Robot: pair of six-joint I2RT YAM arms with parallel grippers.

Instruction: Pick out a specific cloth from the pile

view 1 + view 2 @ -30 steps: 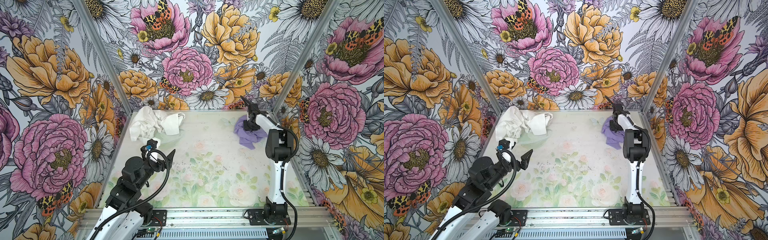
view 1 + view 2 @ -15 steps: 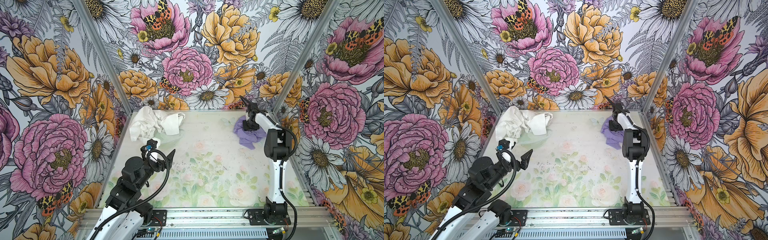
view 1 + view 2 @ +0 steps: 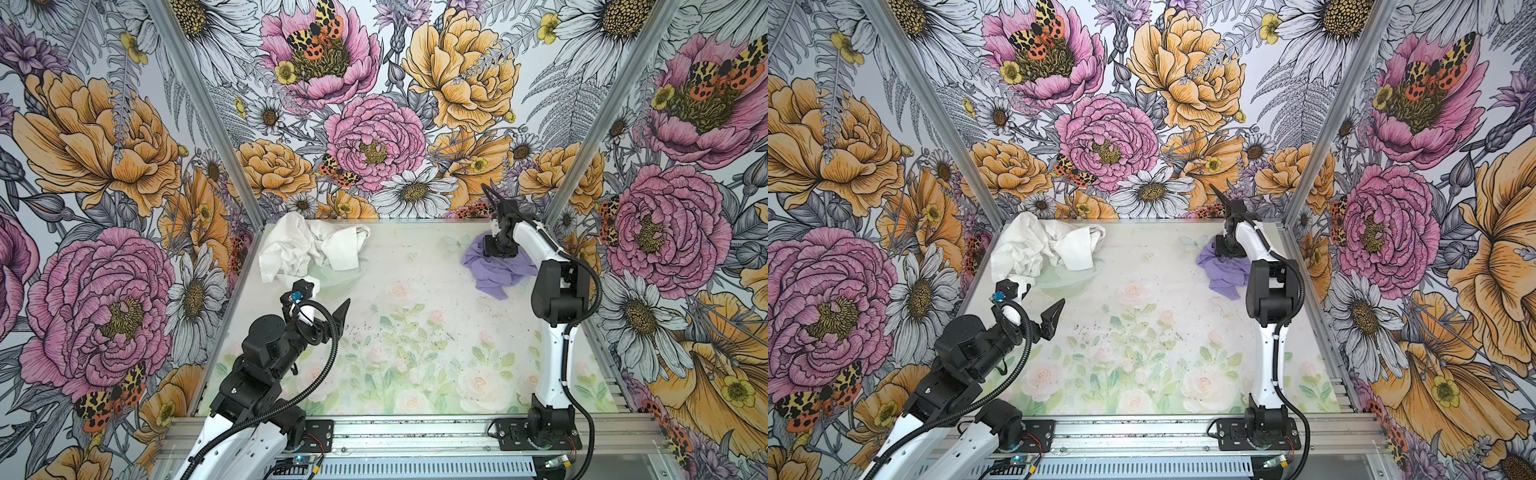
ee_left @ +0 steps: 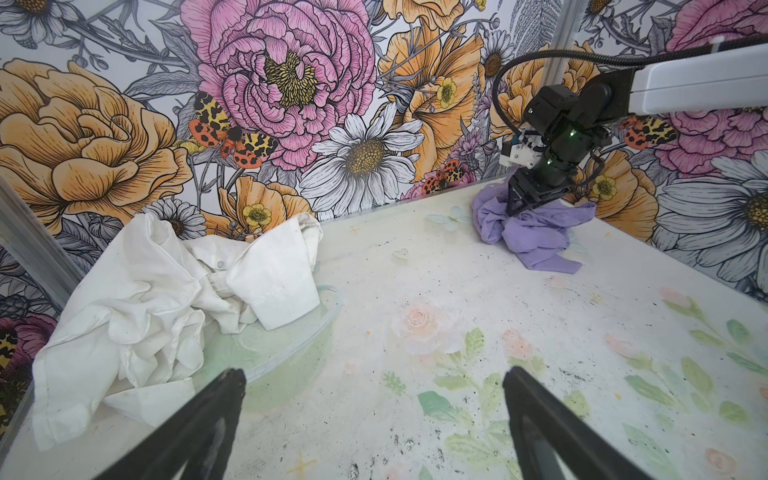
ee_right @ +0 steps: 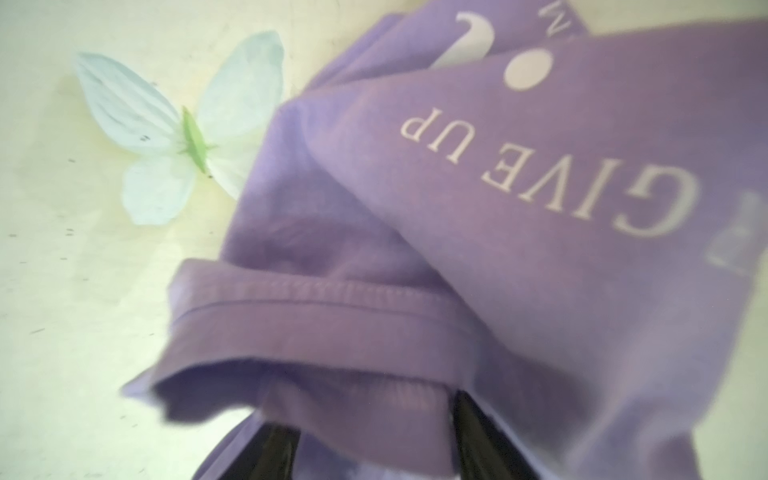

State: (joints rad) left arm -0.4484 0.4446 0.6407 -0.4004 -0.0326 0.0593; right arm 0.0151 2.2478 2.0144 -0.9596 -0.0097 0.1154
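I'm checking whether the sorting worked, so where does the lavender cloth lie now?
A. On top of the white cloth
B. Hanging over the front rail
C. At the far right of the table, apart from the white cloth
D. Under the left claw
C: in a top view the lavender cloth lies crumpled at the table's far right under the right claw, with bare table between it and the white cloth at the far left.

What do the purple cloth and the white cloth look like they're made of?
Purple cloth: probably soft matte cotton knit; it shows a stitched hem and printed lettering. White cloth: probably thin woven cotton shirting; it holds crisp wrinkles and has a small button.
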